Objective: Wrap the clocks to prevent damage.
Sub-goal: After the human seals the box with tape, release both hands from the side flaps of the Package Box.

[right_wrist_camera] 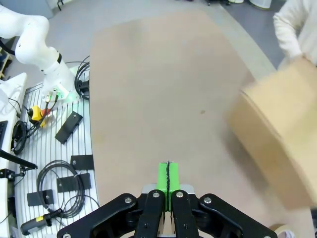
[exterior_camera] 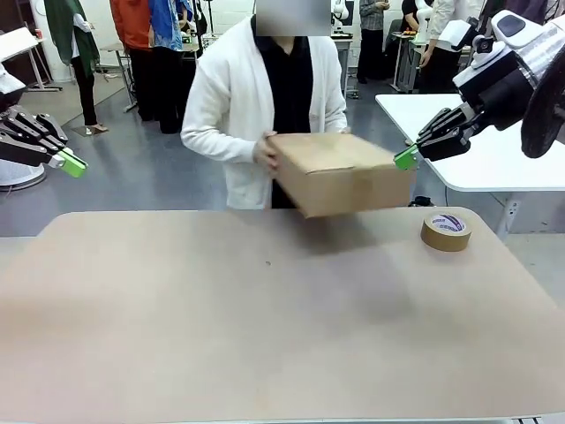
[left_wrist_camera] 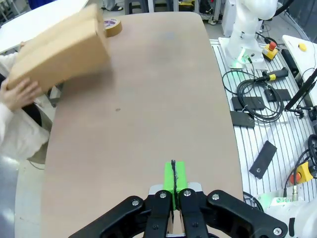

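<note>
The person (exterior_camera: 265,97) at the far side holds a cardboard box (exterior_camera: 340,172) in both hands, tilted, above the far edge of the table (exterior_camera: 265,327). A roll of tape (exterior_camera: 446,231) lies flat on the table near its far right corner. The left gripper (exterior_camera: 75,163) and right gripper (exterior_camera: 406,158) hang above the table's sides, both clenched with pads pressed together, grasping nothing.

The tan worktop (exterior_camera: 265,336) has a small dark speck (exterior_camera: 267,262) near its far edge. Past its right edge stands a white table (exterior_camera: 494,150). In the left wrist view, coiled black cables (left_wrist_camera: 252,91) and flat black blocks (left_wrist_camera: 247,104) lie on a ribbed metal deck (left_wrist_camera: 287,144), with a red button on a yellow box (left_wrist_camera: 270,48).
</note>
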You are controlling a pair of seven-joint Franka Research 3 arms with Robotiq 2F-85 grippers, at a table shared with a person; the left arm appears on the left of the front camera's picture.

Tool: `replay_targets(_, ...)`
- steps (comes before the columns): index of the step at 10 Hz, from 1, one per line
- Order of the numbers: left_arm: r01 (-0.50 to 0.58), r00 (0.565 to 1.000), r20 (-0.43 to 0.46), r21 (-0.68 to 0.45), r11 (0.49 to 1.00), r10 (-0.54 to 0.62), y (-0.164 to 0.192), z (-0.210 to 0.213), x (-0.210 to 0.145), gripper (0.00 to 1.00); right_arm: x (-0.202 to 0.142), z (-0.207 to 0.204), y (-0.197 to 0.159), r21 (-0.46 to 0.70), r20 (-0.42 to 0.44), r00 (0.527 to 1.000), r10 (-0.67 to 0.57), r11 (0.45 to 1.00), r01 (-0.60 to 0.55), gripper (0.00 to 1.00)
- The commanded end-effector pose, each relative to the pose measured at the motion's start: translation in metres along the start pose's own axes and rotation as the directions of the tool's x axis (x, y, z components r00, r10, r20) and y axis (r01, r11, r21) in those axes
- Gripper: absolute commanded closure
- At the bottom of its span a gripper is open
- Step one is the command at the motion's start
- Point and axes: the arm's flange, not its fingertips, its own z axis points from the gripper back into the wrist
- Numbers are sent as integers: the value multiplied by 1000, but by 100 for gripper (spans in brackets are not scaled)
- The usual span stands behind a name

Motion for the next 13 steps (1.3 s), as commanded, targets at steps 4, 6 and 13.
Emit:
replay_targets(4,-1,1000,3,-23,1000,1,4,3,0,40,-2,-2,-4,27,8,1000,2,1000,-2,39)
replay_targets(6,-14,1000,2,-25,1000,14,2,2,1,0,-3,-5,-3,35,5,1000,-1,999,0,0)
replay_targets(13,-25,1000,0,-37,999,25,6,1,1,19,-9,-11,-3,60,-9,1000,-8,998,9,0)
